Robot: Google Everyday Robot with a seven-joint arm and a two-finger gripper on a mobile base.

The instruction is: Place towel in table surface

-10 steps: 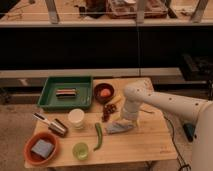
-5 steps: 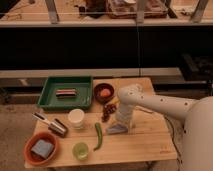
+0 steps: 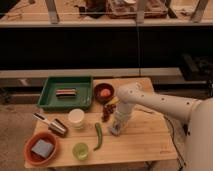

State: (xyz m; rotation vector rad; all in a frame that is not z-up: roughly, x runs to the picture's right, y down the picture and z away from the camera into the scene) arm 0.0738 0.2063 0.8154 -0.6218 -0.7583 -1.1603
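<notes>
A small pale bluish-white cloth, apparently the towel point(image 3: 115, 131), lies bunched on the wooden table point(image 3: 145, 142) right of centre. My gripper point(image 3: 118, 127) hangs from the white arm point(image 3: 155, 102) that reaches in from the right. It points down at a slight tilt and its tip is on or just above the cloth. The gripper's body hides most of the cloth.
A green pepper point(image 3: 98, 135) and red grapes point(image 3: 107, 111) lie just left of the gripper. Further off are a dark bowl with an orange fruit point(image 3: 104, 92), a green tray point(image 3: 65, 92), a white cup point(image 3: 76, 118), a green cup point(image 3: 80, 150), an orange bowl holding a blue-grey pad point(image 3: 41, 148) and a metal can point(image 3: 59, 127).
The arm has drawn slightly left and the gripper has tilted more, its tip swinging left over the cloth. The cloth looks more bunched than a second ago.
</notes>
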